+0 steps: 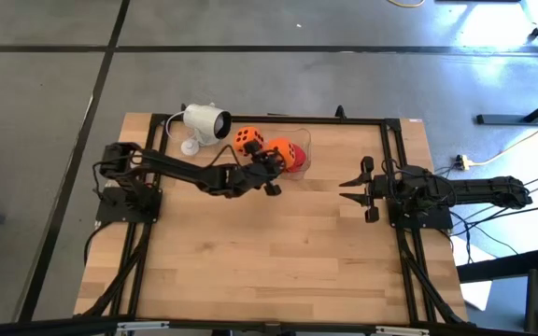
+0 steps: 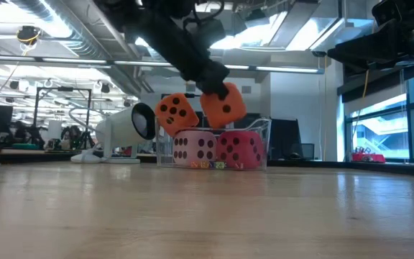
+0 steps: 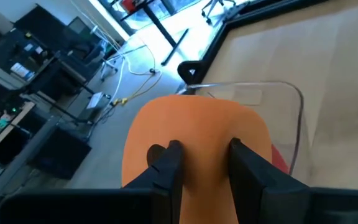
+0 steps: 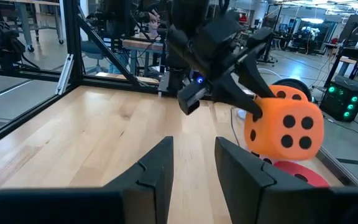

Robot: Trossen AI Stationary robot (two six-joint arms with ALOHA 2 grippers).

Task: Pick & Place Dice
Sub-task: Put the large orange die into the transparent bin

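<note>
My left gripper (image 1: 275, 170) reaches from the table's left and is shut on an orange die (image 2: 223, 103), which hangs just over a clear box (image 2: 259, 129) at the table's far middle. In the box sit a pale pink die (image 2: 196, 147) and a red die (image 2: 241, 149). A second orange die (image 2: 176, 114) rests tilted on top of the pink one. My right gripper (image 4: 194, 165) waits open at the table's right side, with nothing between its fingers. My left gripper pinches the orange die's near end (image 3: 204, 165) between its two fingers (image 3: 169, 158), one on each of two opposite sides. The fingers come from the table's left, slanting slightly down. The die is lifted clear and tilted, just above the red die.
A white camera-like device (image 1: 204, 123) stands on the table left of the box, its cable running to the far left. A black frame (image 1: 395, 149) borders the table's right and far sides. Bare wood (image 1: 269, 252) stretches toward the near edge.
</note>
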